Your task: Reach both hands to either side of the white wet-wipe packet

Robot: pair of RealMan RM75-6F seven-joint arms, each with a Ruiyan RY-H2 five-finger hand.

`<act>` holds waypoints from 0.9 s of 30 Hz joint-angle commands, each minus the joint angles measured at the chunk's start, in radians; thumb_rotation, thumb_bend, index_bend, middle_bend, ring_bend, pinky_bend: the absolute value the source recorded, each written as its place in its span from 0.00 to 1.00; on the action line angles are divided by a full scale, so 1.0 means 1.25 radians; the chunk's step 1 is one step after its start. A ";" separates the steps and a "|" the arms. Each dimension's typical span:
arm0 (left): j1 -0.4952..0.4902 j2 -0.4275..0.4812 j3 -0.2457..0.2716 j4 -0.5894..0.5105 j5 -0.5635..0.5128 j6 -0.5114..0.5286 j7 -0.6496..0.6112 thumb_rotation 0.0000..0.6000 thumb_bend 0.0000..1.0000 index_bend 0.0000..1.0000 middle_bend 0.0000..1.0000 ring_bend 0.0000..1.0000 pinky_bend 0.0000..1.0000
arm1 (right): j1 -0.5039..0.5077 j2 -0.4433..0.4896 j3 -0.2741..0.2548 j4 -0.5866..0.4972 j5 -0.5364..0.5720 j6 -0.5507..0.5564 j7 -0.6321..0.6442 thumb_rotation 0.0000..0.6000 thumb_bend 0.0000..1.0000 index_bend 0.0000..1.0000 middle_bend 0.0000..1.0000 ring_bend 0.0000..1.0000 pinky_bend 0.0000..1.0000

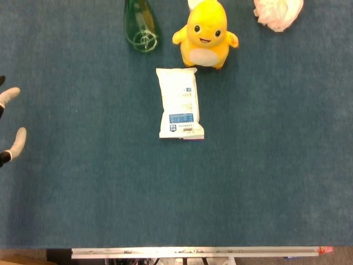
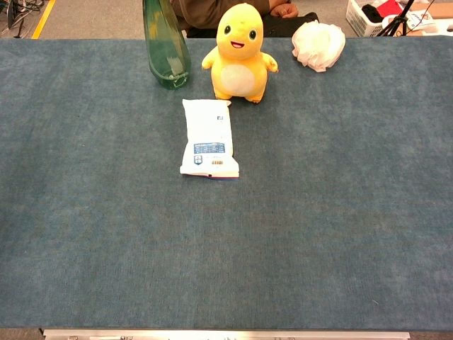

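Two pale fingers [image 1: 14, 118] of the left hand [image 1: 7, 126], spread and holding nothing, show far left of the white wet-wipe packet [image 1: 180, 104] lying just before the yellow plush [image 1: 206, 34]; it should sweep in level, I reckon.

Wet-wipe packet [image 1: 180, 103] just before plush toy [image 1: 206, 34], bottle [image 1: 141, 26] left.

Left hand [image 1: 11, 124] is barely in the head view, just pale fingertips poking in at the left edge. Green bottle [image 1: 141, 25] and crumpled white thing [image 1: 278, 12] get chopped off at the far edge.
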 commanded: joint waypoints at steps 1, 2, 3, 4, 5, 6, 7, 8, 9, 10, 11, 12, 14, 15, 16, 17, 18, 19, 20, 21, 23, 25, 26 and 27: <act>-0.005 -0.001 0.000 0.007 -0.001 -0.011 0.001 1.00 0.38 0.19 0.09 0.00 0.05 | 0.007 0.002 -0.002 -0.007 0.003 -0.020 0.014 1.00 0.28 0.21 0.23 0.11 0.13; -0.008 -0.001 0.000 0.012 0.002 -0.016 0.000 1.00 0.38 0.19 0.09 0.00 0.05 | 0.011 0.004 -0.004 -0.012 0.005 -0.032 0.022 1.00 0.28 0.21 0.23 0.11 0.13; -0.013 0.000 0.000 0.018 0.005 -0.022 -0.006 1.00 0.38 0.19 0.09 0.00 0.05 | 0.016 0.007 -0.007 -0.017 0.008 -0.047 0.033 1.00 0.29 0.21 0.23 0.11 0.13; -0.019 0.000 -0.001 0.026 0.007 -0.033 -0.020 1.00 0.38 0.19 0.09 0.00 0.05 | 0.023 0.011 -0.009 -0.026 0.010 -0.068 0.054 1.00 0.29 0.21 0.23 0.11 0.13; -0.025 0.002 -0.001 0.029 0.005 -0.044 -0.035 1.00 0.38 0.19 0.09 0.00 0.05 | 0.029 0.014 -0.010 -0.034 0.012 -0.084 0.073 1.00 0.29 0.21 0.24 0.11 0.13; -0.031 0.006 -0.001 0.027 0.001 -0.059 -0.054 1.00 0.38 0.19 0.09 0.00 0.05 | 0.036 0.017 -0.012 -0.042 0.015 -0.103 0.091 1.00 0.29 0.21 0.24 0.11 0.13; -0.041 0.014 -0.003 0.018 -0.010 -0.081 -0.090 1.00 0.38 0.19 0.09 0.00 0.05 | 0.046 0.022 -0.012 -0.055 0.020 -0.126 0.115 1.00 0.29 0.21 0.24 0.11 0.13; -0.048 0.020 -0.006 0.007 -0.021 -0.101 -0.124 1.00 0.38 0.19 0.09 0.00 0.05 | 0.053 0.025 -0.011 -0.066 0.023 -0.141 0.135 1.00 0.29 0.21 0.24 0.11 0.13; -0.057 0.029 -0.007 -0.007 -0.033 -0.124 -0.160 1.00 0.38 0.19 0.09 0.00 0.05 | 0.060 0.029 -0.009 -0.075 0.028 -0.156 0.151 1.00 0.29 0.21 0.24 0.11 0.13; -0.066 0.041 -0.008 -0.022 -0.042 -0.150 -0.198 1.00 0.38 0.20 0.09 0.00 0.05 | 0.068 0.032 -0.007 -0.084 0.033 -0.172 0.165 1.00 0.29 0.21 0.24 0.11 0.13; -0.082 0.058 -0.008 -0.038 -0.051 -0.187 -0.247 1.00 0.38 0.20 0.09 0.00 0.05 | 0.079 0.040 -0.006 -0.099 0.040 -0.197 0.186 1.00 0.28 0.21 0.24 0.11 0.13; -0.097 0.075 -0.008 -0.050 -0.055 -0.222 -0.291 1.00 0.38 0.20 0.09 0.00 0.05 | 0.092 0.052 -0.005 -0.117 0.048 -0.227 0.211 1.00 0.27 0.21 0.24 0.11 0.13; -0.120 0.096 -0.008 -0.062 -0.058 -0.272 -0.341 1.00 0.38 0.20 0.09 0.00 0.05 | 0.111 0.071 -0.003 -0.140 0.065 -0.272 0.240 1.00 0.21 0.21 0.24 0.11 0.13; -0.132 0.103 -0.008 -0.067 -0.058 -0.293 -0.359 1.00 0.38 0.20 0.09 0.00 0.05 | 0.121 0.079 -0.001 -0.151 0.073 -0.293 0.251 1.00 0.18 0.21 0.24 0.11 0.13; -0.143 0.109 -0.009 -0.071 -0.057 -0.313 -0.375 1.00 0.38 0.20 0.09 0.00 0.05 | 0.131 0.086 -0.001 -0.160 0.082 -0.315 0.259 1.00 0.16 0.21 0.24 0.11 0.13; -0.158 0.116 -0.010 -0.077 -0.057 -0.340 -0.394 1.00 0.38 0.20 0.09 0.00 0.05 | 0.142 0.089 0.003 -0.174 0.095 -0.337 0.273 1.00 0.15 0.21 0.24 0.11 0.13; -0.169 0.120 -0.011 -0.084 -0.059 -0.359 -0.408 1.00 0.38 0.20 0.09 0.00 0.05 | 0.150 0.090 0.005 -0.182 0.105 -0.354 0.281 1.00 0.14 0.21 0.24 0.11 0.13; -0.182 0.125 -0.012 -0.093 -0.064 -0.384 -0.428 1.00 0.38 0.20 0.09 0.00 0.05 | 0.162 0.091 0.005 -0.193 0.119 -0.380 0.290 1.00 0.12 0.21 0.24 0.11 0.13; -0.193 0.129 -0.013 -0.099 -0.071 -0.405 -0.444 1.00 0.38 0.20 0.09 0.00 0.05 | 0.169 0.089 0.008 -0.202 0.134 -0.396 0.301 1.00 0.11 0.21 0.24 0.11 0.13; -0.204 0.132 -0.014 -0.107 -0.079 -0.427 -0.460 1.00 0.38 0.20 0.09 0.00 0.05 | 0.177 0.086 0.009 -0.209 0.148 -0.413 0.309 1.00 0.10 0.21 0.24 0.11 0.13; -0.230 0.139 -0.019 -0.125 -0.110 -0.484 -0.504 1.00 0.38 0.20 0.09 0.00 0.05 | 0.197 0.086 0.012 -0.228 0.184 -0.462 0.336 1.00 0.10 0.21 0.24 0.11 0.13; -0.252 0.147 -0.027 -0.144 -0.143 -0.532 -0.547 1.00 0.38 0.20 0.09 0.00 0.05 | 0.214 0.086 0.016 -0.240 0.215 -0.501 0.355 1.00 0.09 0.21 0.24 0.11 0.13; -0.266 0.152 -0.034 -0.156 -0.170 -0.563 -0.574 1.00 0.38 0.20 0.09 0.00 0.05 | 0.225 0.086 0.019 -0.248 0.236 -0.524 0.367 1.00 0.09 0.21 0.24 0.11 0.13; -0.275 0.155 -0.041 -0.163 -0.190 -0.583 -0.591 1.00 0.38 0.20 0.09 0.00 0.05 | 0.232 0.086 0.021 -0.254 0.250 -0.540 0.374 1.00 0.09 0.21 0.24 0.11 0.13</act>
